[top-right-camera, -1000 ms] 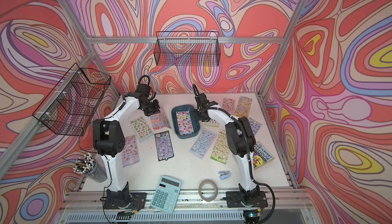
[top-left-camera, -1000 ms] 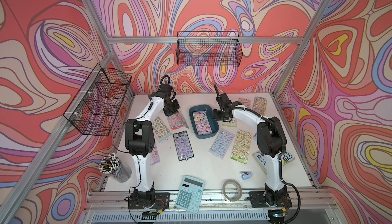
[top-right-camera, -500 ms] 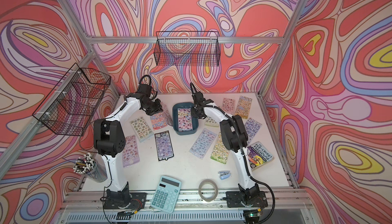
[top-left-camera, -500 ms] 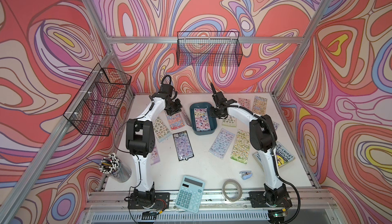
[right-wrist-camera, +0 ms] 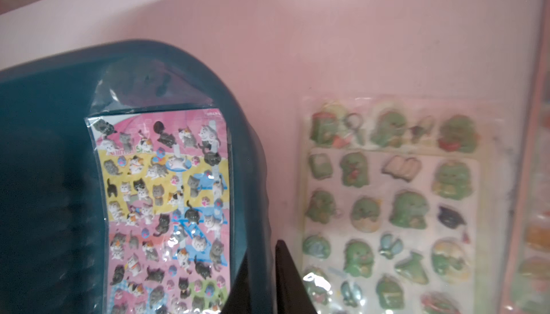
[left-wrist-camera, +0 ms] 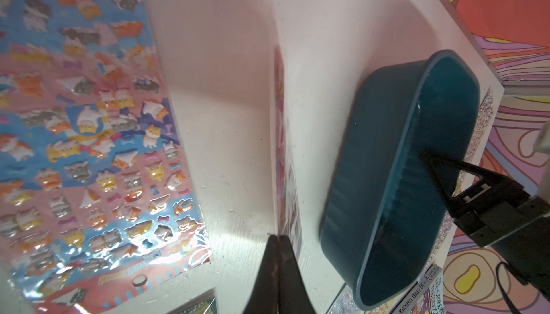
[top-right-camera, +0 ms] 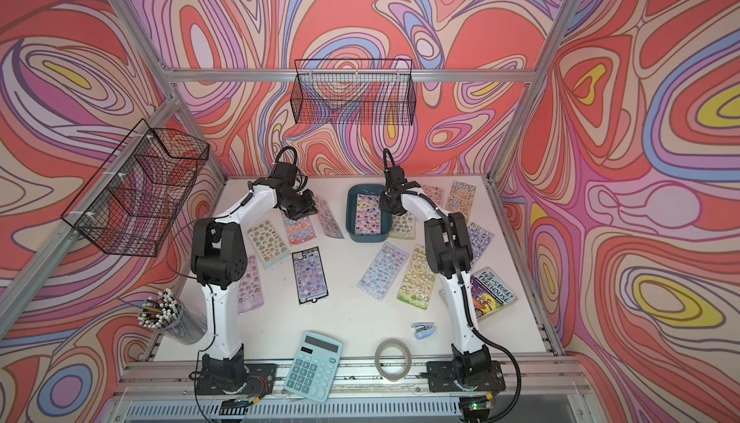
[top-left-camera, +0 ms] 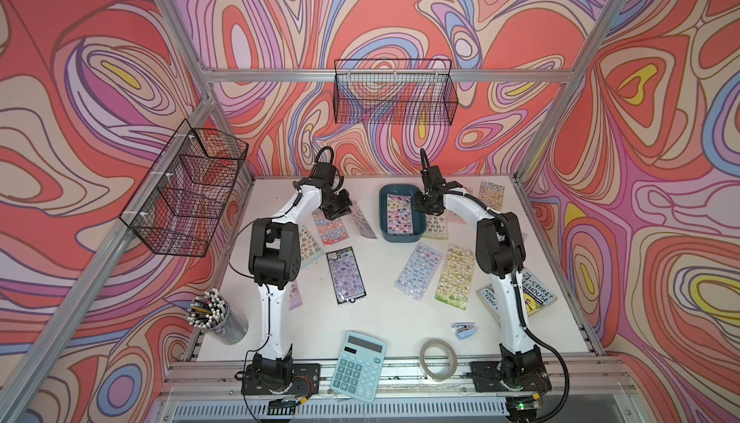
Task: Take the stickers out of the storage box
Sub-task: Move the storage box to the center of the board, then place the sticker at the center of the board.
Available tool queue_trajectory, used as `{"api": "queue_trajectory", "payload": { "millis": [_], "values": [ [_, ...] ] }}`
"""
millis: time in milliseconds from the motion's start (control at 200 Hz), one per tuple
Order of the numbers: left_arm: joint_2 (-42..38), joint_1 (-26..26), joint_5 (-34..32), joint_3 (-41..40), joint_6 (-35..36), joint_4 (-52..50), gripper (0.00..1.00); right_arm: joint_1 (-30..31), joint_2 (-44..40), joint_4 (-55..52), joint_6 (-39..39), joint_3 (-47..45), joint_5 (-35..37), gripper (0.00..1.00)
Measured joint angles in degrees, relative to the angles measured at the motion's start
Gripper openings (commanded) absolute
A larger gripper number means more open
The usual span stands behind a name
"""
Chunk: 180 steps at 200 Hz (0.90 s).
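The teal storage box (top-left-camera: 401, 236) (top-right-camera: 352, 210) sits at the back middle of the table with one pink-and-yellow cat sticker sheet (top-left-camera: 399, 214) (right-wrist-camera: 166, 202) lying inside. My right gripper (top-left-camera: 425, 209) (right-wrist-camera: 262, 259) is shut on the box's right wall (right-wrist-camera: 253, 178), one finger inside and one outside. My left gripper (top-left-camera: 339, 212) (left-wrist-camera: 278, 238) is shut on a purple sticker sheet (top-left-camera: 363, 221), which the left wrist view shows edge-on (left-wrist-camera: 281, 149), left of the box (left-wrist-camera: 372, 155). Several other stickers lie on the table on both sides of the box.
A green dinosaur sheet (right-wrist-camera: 387, 208) lies right beside the box. A black-bordered sheet (top-left-camera: 345, 274) lies mid-table, a paperback (top-left-camera: 536, 297) at right. Calculator (top-left-camera: 358, 365), tape roll (top-left-camera: 438, 359), stapler (top-left-camera: 464, 329) and pencil cup (top-left-camera: 216, 317) sit along the front. Wire baskets (top-left-camera: 394, 92) hang on the walls.
The right gripper has shut on the box's right wall. The box has turned straighter and shifted back and to the right. The left arm has moved a little to the right and down.
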Motion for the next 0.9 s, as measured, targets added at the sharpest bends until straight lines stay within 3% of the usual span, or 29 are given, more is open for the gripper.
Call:
{"api": "queue_trajectory", "payload": {
  "millis": [250,551,706,901],
  "values": [
    [7.82,-0.07,-1.14,9.11,0.76,-0.79,0.0,0.02,0.04,0.2,0.0,1.05,-0.96,0.15],
    [13.4,0.09,-5.88,16.31,1.2,-4.42,0.26,0.24,0.04,0.31,0.02,1.05,-2.38,0.15],
    [13.49,0.42,-7.15,17.62,1.2,-5.31,0.47,0.24,0.04,0.31,0.02,1.05,-2.64,0.15],
    [13.49,0.76,-7.54,17.88,1.16,-5.7,0.55,0.22,1.62,-1.51,-0.94,5.4,-3.58,0.16]
  ]
}}
